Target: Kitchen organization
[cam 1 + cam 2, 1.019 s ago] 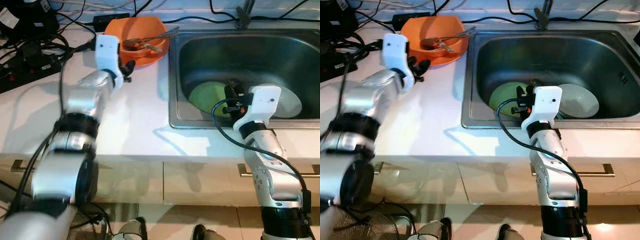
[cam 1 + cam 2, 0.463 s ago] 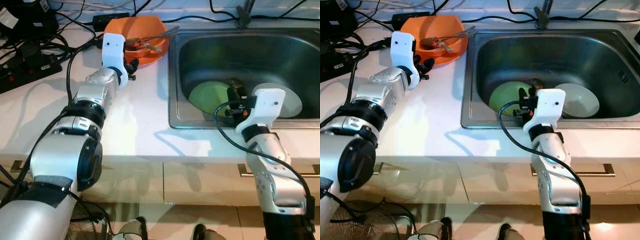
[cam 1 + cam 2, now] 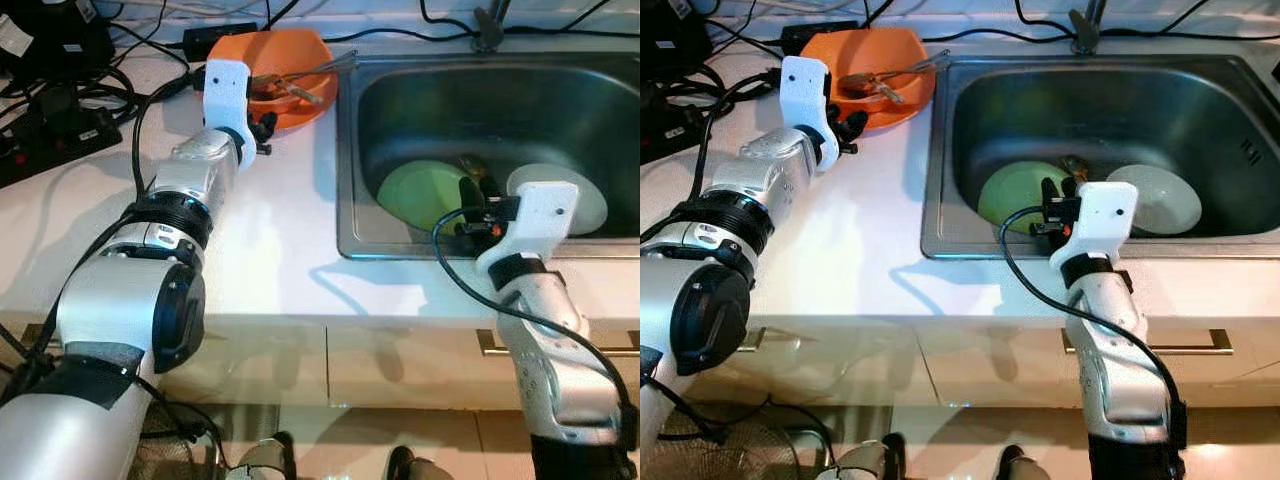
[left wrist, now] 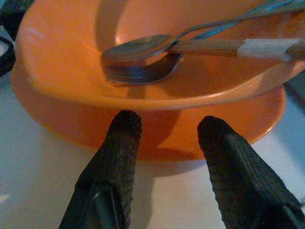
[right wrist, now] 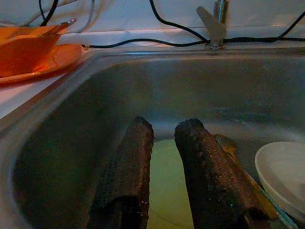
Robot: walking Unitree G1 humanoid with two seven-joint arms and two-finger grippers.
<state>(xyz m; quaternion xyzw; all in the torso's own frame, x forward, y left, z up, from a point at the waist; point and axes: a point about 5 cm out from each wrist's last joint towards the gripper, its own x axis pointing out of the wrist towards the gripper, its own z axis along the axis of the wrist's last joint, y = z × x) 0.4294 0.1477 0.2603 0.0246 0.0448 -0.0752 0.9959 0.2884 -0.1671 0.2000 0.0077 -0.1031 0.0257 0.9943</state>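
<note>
On the white table [image 3: 280, 230], your left gripper [image 4: 167, 131] sat just short of one orange bowl [image 3: 285, 75] holding a spoon [image 4: 143, 46] and fork [image 4: 138, 74], jaws apart and empty. Your right gripper [image 5: 164, 143] hung inside the sink [image 3: 940, 215] above one green plate [image 3: 1015, 192] beside one white plate [image 3: 1155, 198], jaws slightly apart, holding nothing. Organizing looked barely begun: two plates waited in the sink.

Two silver, segmented arms with dark ribbed joint bands are seen. Each wrist is capped by a white, blocky housing. The left end effector [image 4: 167, 143] and right end effector [image 5: 164, 143] each carry two long black, rough-textured fingers. A black cable is looped along each forearm; an orange fitting is seen beside the right housing.
</note>
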